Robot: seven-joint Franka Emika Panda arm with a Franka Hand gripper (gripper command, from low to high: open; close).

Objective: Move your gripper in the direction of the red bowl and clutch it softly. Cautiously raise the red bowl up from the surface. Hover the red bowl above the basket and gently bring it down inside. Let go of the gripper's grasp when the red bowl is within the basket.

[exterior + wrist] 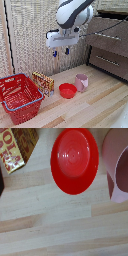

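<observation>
The red bowl (68,90) sits upright on the wooden table, between the pink cup and the yellow-brown box. It sits in the upper middle of the wrist view (75,160). My gripper (61,52) hangs high above the bowl, its two blue-tipped fingers apart and holding nothing. The fingers do not show in the wrist view. The red mesh basket (20,97) with a blue rim stands at the exterior view's left, apart from the bowl.
A pink cup (81,82) stands just to the bowl's right in the exterior view, and shows in the wrist view (117,165). A yellow-brown box (43,83) stands between basket and bowl. A dark wooden drawer cabinet (110,47) stands at the back right.
</observation>
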